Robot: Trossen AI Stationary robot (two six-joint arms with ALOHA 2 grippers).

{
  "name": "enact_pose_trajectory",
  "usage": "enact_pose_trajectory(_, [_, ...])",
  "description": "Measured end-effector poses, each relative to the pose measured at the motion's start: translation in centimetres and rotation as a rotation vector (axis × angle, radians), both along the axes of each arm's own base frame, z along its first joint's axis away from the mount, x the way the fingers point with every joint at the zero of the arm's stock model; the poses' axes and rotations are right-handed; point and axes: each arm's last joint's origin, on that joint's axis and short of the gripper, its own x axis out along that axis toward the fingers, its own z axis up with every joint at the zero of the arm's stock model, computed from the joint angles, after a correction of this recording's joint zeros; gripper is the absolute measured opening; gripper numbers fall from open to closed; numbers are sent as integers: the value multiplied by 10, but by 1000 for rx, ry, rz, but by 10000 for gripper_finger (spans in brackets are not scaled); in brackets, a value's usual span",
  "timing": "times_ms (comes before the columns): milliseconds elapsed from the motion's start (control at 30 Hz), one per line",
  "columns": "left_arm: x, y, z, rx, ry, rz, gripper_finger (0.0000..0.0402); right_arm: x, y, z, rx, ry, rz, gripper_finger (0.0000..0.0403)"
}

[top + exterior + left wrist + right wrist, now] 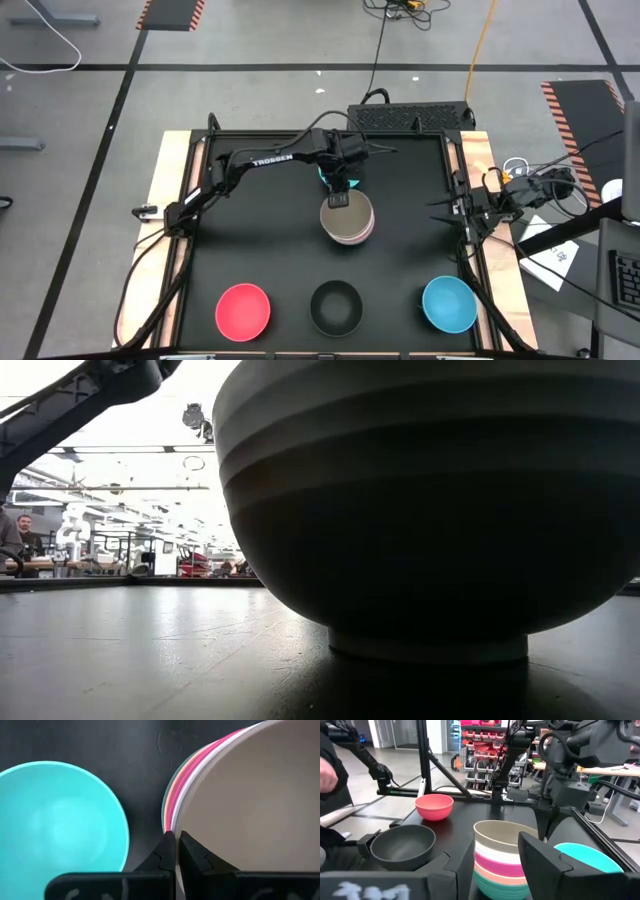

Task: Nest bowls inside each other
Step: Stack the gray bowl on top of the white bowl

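High view: left jaws (341, 199) pinch rim of stacked bowls (350, 222), turquoise bowl (57, 820) beside; right jaws (437, 207) wide

The high view looks straight down on the whole black table (400, 250). The low view sits at tabletop height, very close to a round plastic bowl (430, 510). Both wrist views share the stack of nested plastic bowls (240, 795) (502, 857).
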Motion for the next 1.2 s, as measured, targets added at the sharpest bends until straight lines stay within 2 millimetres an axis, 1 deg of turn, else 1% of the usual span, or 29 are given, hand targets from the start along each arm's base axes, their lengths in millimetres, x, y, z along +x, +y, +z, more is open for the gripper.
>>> enact_pose_trajectory(133, [-2,-5,-3,-5,41,-20,4,0,0,1,3,-7,0,144])
enact_pose_trajectory(300, [-1,-18,-4,2,66,-55,4,0,0,1,3,-7,0,144])
enact_pose_trajectory(533, [-9,-29,-6,37,184,-10,4,0,0,0,11,-3,-1,144])
enact_pose_trajectory(667, [-7,-38,-6,62,177,-16,4,0,0,0,21,-1,-2,144])
enact_pose_trajectory(833, [-1,-52,-6,83,136,-77,5,0,0,0,35,3,-4,144])
enact_pose_trajectory(967, [3,-58,-6,118,104,-75,32,0,0,-1,37,10,-4,144])
enact_pose_trajectory(1200, [6,-67,-7,154,94,-104,99,0,0,-2,49,21,-6,144])
